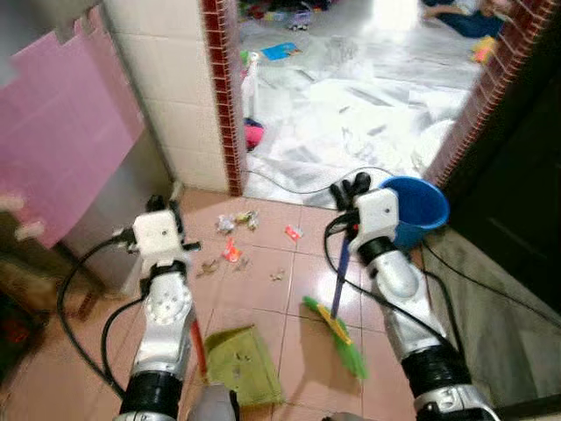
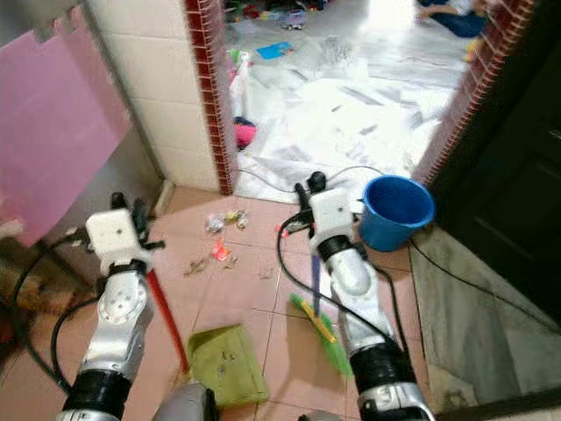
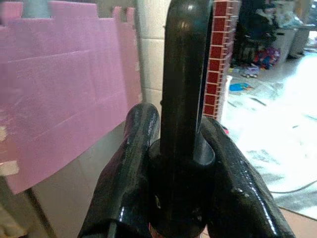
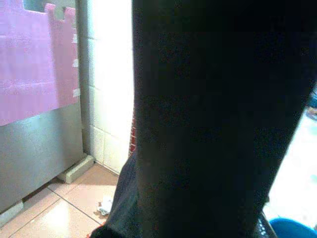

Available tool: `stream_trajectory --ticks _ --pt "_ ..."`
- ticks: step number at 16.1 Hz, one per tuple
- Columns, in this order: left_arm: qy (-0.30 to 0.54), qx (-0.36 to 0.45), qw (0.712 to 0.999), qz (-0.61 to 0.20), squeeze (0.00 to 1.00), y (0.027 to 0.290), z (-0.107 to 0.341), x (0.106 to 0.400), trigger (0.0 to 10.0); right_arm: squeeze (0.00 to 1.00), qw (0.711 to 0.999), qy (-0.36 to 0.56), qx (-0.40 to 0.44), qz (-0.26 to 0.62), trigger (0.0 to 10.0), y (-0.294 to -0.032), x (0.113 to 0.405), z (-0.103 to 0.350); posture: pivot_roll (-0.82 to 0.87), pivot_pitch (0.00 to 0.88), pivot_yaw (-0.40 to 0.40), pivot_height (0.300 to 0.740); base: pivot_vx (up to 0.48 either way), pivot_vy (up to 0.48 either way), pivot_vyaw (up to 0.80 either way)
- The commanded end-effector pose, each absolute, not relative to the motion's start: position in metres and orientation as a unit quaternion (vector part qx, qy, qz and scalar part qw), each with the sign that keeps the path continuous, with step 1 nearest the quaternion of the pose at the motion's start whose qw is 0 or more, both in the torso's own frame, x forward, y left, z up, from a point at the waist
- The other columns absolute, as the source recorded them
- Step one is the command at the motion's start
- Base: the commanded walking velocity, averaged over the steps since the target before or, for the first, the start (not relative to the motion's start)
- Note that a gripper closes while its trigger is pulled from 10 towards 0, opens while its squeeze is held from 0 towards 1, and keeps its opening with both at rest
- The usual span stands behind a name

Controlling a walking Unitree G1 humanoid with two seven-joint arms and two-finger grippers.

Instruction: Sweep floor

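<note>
Broom [image 1: 337,329]: green bristles on the pink floor tiles [image 1: 289,285], dark handle running up to the right hand [image 1: 349,195]. That hand's fingers are wrapped tight round the handle top; the shaft slants so the bristles trail at 4 to 5 o'clock of the litter, apparently ready for a stroke.

Dustpan [image 1: 243,361]: green, flat on the floor at 9 o'clock of the broom head, mouth toward the litter. Its red handle [image 2: 165,316] rises to the left hand [image 3: 181,168], whose two black fingers [image 3: 130,163] pinch the dark handle end between them.

Litter [image 1: 235,237]: small wrappers and scraps scattered on the tiles at 12 o'clock of the dustpan, well apart from it; not yet gathered.

Blue bucket [image 1: 419,209]: just beside the right hand, at 3 o'clock, by the doorway.

Cables [image 1: 83,289]: looping across the floor near both arms; a snag risk.
</note>
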State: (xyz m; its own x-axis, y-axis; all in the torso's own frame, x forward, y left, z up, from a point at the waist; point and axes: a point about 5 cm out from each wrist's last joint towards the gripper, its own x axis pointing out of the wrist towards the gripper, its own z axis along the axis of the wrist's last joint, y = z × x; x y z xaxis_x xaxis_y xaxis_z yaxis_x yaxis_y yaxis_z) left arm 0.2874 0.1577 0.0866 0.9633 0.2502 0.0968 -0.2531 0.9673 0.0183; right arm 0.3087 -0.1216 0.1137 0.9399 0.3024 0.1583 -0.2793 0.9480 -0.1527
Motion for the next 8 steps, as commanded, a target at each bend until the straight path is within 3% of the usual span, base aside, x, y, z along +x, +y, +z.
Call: stream_trajectory --ticks 1,2,8 --pt "-0.086 0.015 0.988 0.127 0.00 0.1601 0.1025 0.2905 10.0 0.00 0.977 -0.134 -0.068 0.152 10.0 -0.1168 0.3132 0.1349 0.04 0.000 -0.012 0.740 0.435 0.000 0.80" --pt "-0.091 0.016 0.988 0.125 0.00 0.1593 0.1063 0.2926 10.0 0.00 0.976 -0.137 -0.070 0.154 10.0 -0.1163 0.3136 0.1363 0.04 0.000 -0.012 0.740 0.439 0.000 0.67" --pt "-0.094 0.019 0.987 0.131 0.00 0.1596 0.1100 0.2940 10.0 0.00 0.975 -0.148 -0.070 0.149 10.0 -0.1224 0.3165 0.1423 0.04 0.000 -0.009 0.740 0.439 0.000 0.00"
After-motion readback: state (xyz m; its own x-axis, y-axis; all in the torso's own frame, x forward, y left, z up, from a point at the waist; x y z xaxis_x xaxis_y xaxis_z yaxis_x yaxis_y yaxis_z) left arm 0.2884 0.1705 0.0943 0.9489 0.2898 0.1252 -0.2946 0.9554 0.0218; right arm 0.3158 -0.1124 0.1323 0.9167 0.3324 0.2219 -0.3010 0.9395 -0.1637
